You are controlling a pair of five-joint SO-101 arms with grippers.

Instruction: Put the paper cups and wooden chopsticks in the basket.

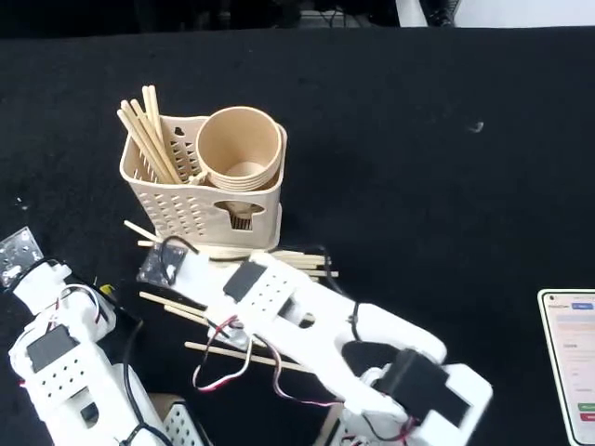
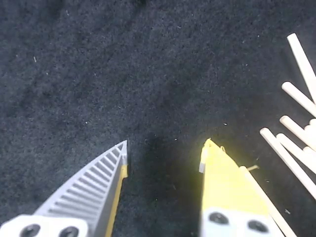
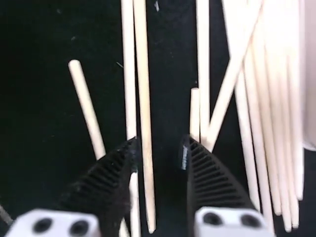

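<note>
My right gripper (image 3: pixel 158 144) is partly open above the loose chopsticks (image 3: pixel 143 98). One stick lies in the gap, its length running along my jaws, and it is not pinched. These pale, thin, round sticks lie flat on the black table (image 1: pixel 446 186), mostly along the front wall of the basket (image 1: pixel 186 209) (paper cups (image 1: pixel 239 144) and tilted chopsticks (image 1: pixel 149 135) stand inside). My left gripper (image 2: pixel 165 145) is partly open and holds nothing, with bare table under it.
</note>
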